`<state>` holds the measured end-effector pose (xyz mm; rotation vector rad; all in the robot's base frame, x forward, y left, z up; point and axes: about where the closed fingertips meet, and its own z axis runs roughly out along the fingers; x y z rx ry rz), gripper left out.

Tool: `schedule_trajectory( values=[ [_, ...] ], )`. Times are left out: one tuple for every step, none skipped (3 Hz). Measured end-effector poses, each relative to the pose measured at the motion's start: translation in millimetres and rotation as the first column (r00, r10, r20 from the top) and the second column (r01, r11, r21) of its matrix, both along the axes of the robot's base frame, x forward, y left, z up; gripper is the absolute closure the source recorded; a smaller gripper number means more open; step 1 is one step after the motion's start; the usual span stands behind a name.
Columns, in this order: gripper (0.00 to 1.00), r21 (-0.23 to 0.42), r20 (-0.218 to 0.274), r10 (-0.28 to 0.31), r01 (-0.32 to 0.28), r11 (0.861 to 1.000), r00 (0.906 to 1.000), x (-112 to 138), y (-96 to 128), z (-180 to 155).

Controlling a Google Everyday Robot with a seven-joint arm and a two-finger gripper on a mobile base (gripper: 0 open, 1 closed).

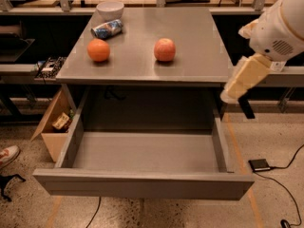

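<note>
**A:** Camera view first: where is the gripper [243, 102]?

**B:** Off the right edge of the grey table [199, 56], hanging well above tabletop level, above the right rear corner of the open drawer [142, 186]. It carries nothing and touches nothing that I can see. It is released.

**A:** And the drawer?

**B:** Pulled out toward the camera from under the tabletop, mouth facing up, front panel nearest us. Its long axis runs left to right across the view.

**A:** What stage would you call this?

**B:** My reading is that the arm is moving in toward the tabletop, neither gripping nor setting down. A reach to the tabletop would call for swinging left. The apple [165, 49] is the nearest item, with the orange [98, 50] further left. A blue drink can lies just in front of the white bowl [110, 8].

**A:** And on the floor?

**B:** A cardboard box [53, 127], left of the drawer.
</note>
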<state>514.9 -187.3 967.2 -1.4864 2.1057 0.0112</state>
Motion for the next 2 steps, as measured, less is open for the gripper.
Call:
schedule_trajectory(
  values=[
    [0.00, 0.218, 0.026, -0.044, 0.037, 0.975, 0.9987, 63, 28, -10],
    [0.00, 0.362, -0.011, -0.092, 0.090, 0.928, 0.9957, 119, 52, -20]
  ],
)
